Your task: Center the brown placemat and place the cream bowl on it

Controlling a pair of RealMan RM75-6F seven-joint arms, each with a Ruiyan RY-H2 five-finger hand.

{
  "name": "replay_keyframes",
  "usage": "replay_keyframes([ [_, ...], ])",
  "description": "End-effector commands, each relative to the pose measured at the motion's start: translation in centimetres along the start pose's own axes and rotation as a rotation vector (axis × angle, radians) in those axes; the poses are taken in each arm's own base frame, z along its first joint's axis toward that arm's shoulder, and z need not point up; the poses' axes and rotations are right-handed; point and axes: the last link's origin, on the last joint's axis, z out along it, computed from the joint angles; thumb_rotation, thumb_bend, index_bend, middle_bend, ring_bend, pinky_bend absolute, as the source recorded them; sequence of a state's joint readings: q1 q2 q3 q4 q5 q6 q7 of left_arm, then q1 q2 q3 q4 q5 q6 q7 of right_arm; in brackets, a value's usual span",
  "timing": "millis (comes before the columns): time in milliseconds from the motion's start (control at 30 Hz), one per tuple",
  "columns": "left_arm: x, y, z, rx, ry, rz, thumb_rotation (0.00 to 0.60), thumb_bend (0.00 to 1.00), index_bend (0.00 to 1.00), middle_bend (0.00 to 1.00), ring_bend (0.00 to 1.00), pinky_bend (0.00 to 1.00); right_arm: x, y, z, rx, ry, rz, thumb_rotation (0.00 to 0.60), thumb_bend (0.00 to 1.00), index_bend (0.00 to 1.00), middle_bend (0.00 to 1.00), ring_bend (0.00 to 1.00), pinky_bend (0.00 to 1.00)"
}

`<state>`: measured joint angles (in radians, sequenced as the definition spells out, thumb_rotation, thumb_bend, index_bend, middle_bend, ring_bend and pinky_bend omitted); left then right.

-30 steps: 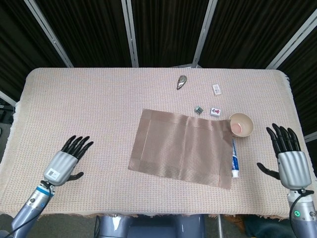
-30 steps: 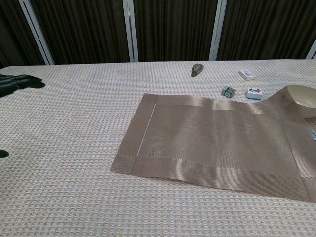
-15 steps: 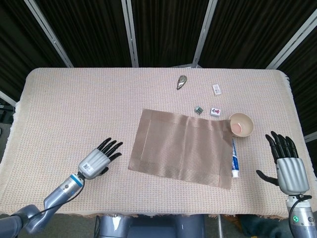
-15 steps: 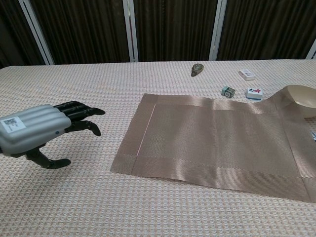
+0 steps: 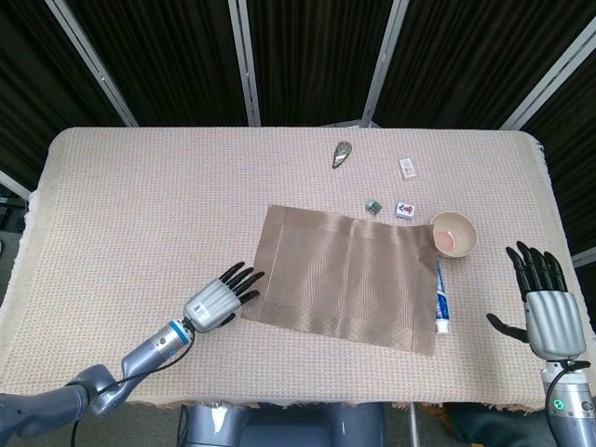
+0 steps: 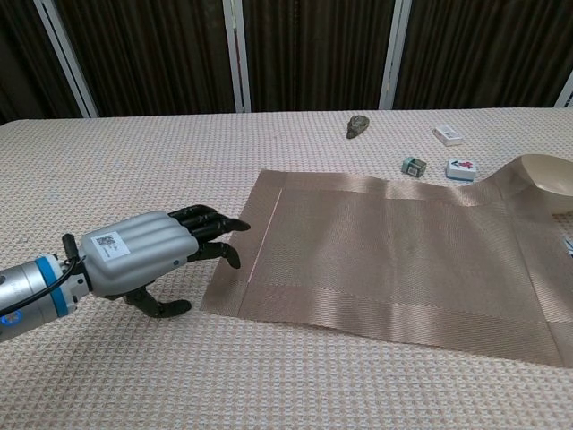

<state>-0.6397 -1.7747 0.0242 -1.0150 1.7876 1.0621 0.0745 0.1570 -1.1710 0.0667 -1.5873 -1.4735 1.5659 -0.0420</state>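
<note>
Left hand [image 5: 219, 301] beside placemat [image 5: 349, 275] edge

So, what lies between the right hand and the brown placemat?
A toothpaste tube lies beside the brown placemat, between it and the right hand, in head view.

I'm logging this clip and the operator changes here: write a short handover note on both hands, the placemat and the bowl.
Left hand: open, holding nothing, fingertips at the near-left edge of the brown placemat; contact can't be confirmed.
Right hand: open, holding nothing, right of the toothpaste tube.
Placemat: far-right corner raised against the bowl, skewed, right of the table's middle.
Cream bowl: upright at the placemat's far-right corner, not on its middle.
Done: nothing.
Left: center the placemat, then set the bowl on it.
</note>
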Motion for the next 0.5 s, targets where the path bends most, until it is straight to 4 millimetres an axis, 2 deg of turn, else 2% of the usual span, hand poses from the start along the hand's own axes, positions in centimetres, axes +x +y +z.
replay_keyframes([
  [33,0.0,0.3,0.3,-0.009,0.004,0.003,0.6,0.3,0.24,0.0,0.0,0.0,0.1,0.0,0.0,0.001,0.002,0.0,0.6,0.0,0.0,0.0,0.0,0.0],
  [500,-0.7,1.7,1.3,-0.033,-0.031,0.035,0.6,0.32,0.26,0.0,0.0,0.0,0.8,-0.1,-0.3,0.007,0.041,-0.01,0.6,0.0,0.0,0.0,0.0,0.0],
])
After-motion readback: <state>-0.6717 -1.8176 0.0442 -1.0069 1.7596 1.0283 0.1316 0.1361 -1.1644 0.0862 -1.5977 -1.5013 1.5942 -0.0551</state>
